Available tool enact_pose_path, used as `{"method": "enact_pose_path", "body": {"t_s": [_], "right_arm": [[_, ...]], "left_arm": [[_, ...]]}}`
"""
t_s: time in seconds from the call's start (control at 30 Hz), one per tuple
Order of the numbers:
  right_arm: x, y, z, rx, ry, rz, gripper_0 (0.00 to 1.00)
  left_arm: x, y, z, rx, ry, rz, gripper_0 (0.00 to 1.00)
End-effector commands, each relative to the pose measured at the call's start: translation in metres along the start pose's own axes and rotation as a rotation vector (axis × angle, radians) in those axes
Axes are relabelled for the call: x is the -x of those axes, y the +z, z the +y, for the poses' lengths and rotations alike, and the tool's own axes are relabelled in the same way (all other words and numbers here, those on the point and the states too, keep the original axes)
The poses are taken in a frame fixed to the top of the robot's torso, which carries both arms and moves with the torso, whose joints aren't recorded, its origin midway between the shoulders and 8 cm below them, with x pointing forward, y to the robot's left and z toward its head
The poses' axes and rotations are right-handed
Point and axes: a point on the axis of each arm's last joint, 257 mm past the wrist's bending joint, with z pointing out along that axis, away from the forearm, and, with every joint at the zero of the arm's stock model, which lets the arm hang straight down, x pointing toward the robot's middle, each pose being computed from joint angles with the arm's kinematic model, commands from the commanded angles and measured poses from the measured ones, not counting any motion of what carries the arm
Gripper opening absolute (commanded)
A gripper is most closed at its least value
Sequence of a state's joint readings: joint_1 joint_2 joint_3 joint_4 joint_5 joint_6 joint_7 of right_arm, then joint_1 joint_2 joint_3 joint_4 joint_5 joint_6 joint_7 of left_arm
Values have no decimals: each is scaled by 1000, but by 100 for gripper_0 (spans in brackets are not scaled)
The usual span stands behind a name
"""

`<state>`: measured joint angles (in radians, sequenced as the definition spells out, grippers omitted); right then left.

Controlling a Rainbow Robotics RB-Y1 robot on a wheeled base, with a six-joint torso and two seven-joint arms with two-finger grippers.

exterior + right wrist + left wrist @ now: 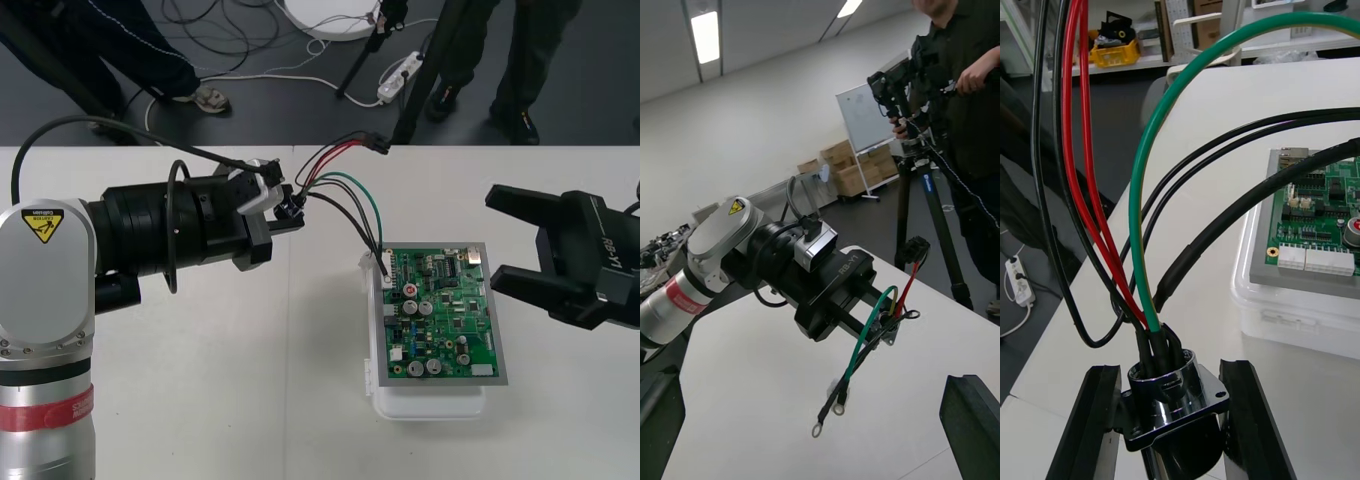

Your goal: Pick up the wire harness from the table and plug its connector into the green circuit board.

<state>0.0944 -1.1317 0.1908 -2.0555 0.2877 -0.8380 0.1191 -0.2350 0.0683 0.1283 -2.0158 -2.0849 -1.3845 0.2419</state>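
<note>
Two pincers are at work. The left pincer [288,210] is clamped on the round metal socket [1174,390] of the wire harness [1139,225], held above the counter [250,380] to the left of the green circuit board [445,320]. The right pincer [492,238] stands just right of the board, fingers apart. The small black plug [375,143] hangs free on the red wires, out toward the counter's far edge, and is not in the board.

Recommended procedure: grasp the plug with the right pincer close behind its body, square it to what is probably its white header [1311,260] at the board's edge, then press straight in, with no side load on the wires.
</note>
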Motion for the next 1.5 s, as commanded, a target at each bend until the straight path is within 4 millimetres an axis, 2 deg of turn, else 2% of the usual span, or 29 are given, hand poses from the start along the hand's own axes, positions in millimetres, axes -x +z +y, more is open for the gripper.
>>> {"method": "enact_pose_path", "body": {"t_s": [0.03,0.5,1.0,1.2,1.33,1.5], "right_arm": [[11,11,4,-50,22,11,100],[26,41,2,-196,160,3,100],[36,46,-6,-259,305,-29,100],[39,56,0,-226,283,-22,100],[38,65,-5,-212,227,-13,100],[35,74,-10,-204,244,-21,100]], "left_arm": [[20,-1,15,77,-56,-47,0],[24,6,16,90,-75,-50,0],[33,12,12,86,-88,-72,0],[35,13,11,81,-90,-75,0],[36,14,10,80,-93,-78,0],[37,15,9,77,-96,-79,0]]}}
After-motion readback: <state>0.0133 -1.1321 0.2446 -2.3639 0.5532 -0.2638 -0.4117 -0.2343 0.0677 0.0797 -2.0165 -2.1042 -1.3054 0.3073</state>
